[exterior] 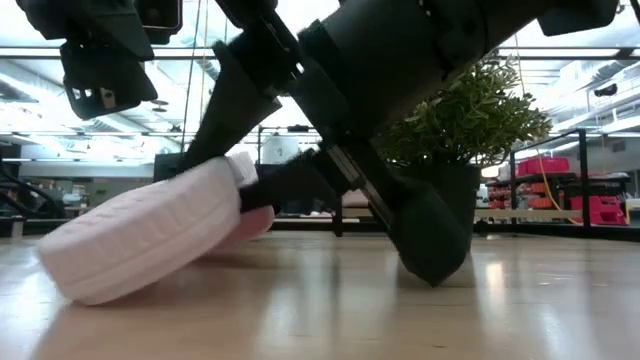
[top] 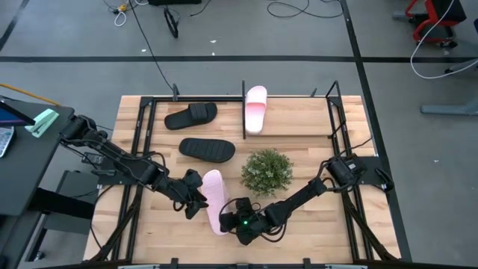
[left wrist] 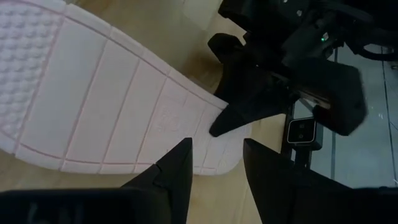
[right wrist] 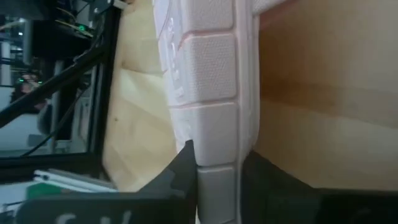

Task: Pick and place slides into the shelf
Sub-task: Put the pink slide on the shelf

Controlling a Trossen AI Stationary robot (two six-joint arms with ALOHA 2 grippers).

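Note:
A pale pink slide (top: 213, 196) stands tipped on its side at the table's near middle, its grooved sole (left wrist: 93, 93) turned to my left gripper. My right gripper (right wrist: 217, 168) is shut on its near end. My left gripper (left wrist: 217, 163) hovers open just left of the slide, touching nothing. A second pink slide (top: 255, 108) and two black slides (top: 190, 114) (top: 207, 149) lie at the far side by the bars of the shelf (top: 332, 112). My right gripper pinches the pink slide's near end (right wrist: 216, 149) between its two fingers, one finger (left wrist: 227, 118) on the underside, the other on the opposite face. The fingers come slanting down from the table's right. The held end is raised; the far end (exterior: 90, 280) rests on the table.
A small green bushy plant (top: 267, 170) in a dark pot stands just right of the held slide, close beside my right arm. Bare wood lies between the pink slide and the black slides. Cables and floor surround the table.

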